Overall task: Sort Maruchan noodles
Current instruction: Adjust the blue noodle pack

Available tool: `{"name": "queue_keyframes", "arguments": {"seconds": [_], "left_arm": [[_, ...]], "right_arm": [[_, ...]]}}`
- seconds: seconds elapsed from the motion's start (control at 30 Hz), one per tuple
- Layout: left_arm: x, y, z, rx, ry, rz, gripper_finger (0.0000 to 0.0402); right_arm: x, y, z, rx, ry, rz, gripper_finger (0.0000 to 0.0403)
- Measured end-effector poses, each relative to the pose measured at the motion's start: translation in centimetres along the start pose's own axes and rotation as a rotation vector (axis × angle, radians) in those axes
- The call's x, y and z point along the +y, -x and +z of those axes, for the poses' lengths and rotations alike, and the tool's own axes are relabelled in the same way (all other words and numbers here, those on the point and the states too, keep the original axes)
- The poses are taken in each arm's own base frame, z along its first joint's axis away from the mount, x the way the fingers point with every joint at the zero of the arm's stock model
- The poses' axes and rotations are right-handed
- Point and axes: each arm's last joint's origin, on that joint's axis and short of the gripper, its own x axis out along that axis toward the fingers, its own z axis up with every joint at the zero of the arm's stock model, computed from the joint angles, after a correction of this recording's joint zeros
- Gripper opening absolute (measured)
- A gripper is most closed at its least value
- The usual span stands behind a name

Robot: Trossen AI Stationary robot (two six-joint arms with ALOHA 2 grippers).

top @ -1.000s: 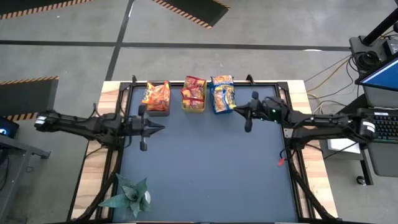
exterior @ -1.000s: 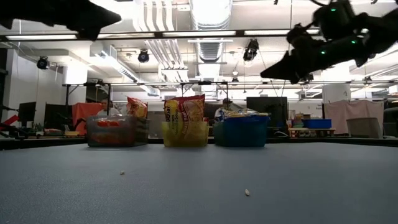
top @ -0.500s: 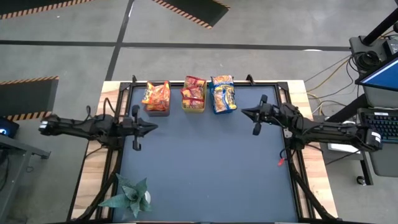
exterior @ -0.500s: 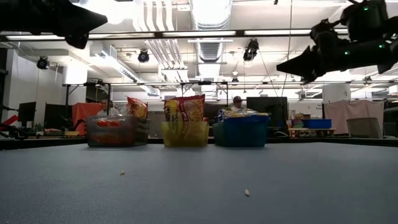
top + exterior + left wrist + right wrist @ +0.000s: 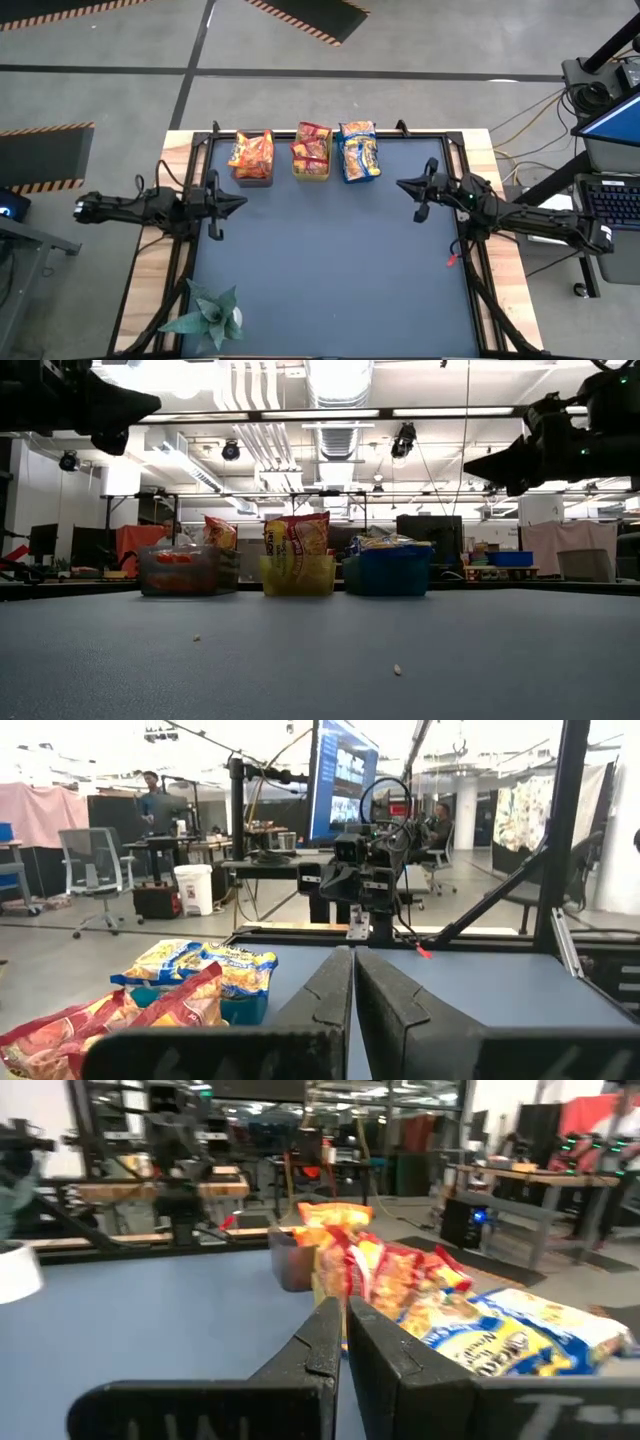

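Crinkly Maruchan noodles (image 5: 305, 151) fill three bins (image 5: 311, 172). Left gripper (image 5: 238, 199) and right gripper (image 5: 403, 184), both closed and empty, have drawn outward.

My 2 arms reach inward above the table from opposite sides, both held level. My left gripper (image 5: 232, 200) hangs over the left edge, fingers (image 5: 330, 1000) pressed together. My right gripper (image 5: 404, 185) hangs toward the right edge, fingers (image 5: 320, 1342) likewise closed.

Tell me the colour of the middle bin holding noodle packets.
Yellow: the middle bin shows best in the low view, between a grey and a blue one.
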Motion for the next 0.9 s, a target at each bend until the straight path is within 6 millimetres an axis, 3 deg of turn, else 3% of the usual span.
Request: {"name": "queue_keyframes", "arguments": {"seconds": [0.53,0.67,0.83,0.9], "left_arm": [[0.1,0.7,-1.7,-0.001,0.053,-0.001,0.0],[0.1,0.7,-1.6,-0.009,0.062,-0.001,0.0],[0.1,0.7,-1.7,-0.003,0.041,-0.001,0.0],[0.1,0.7,-1.7,-0.003,0.04,-0.001,0.0]], "right_arm": [[0.0,0.3,0.2,-0.019,-0.028,0.006,0.0012],[-0.5,0.1,0.4,0.016,-0.103,-0.141,0.0012],[-0.5,-0.4,1.5,0.027,-0.029,-0.108,0.0012],[-0.8,-0.6,2.3,0.02,-0.046,-0.191,0.0011]]}}
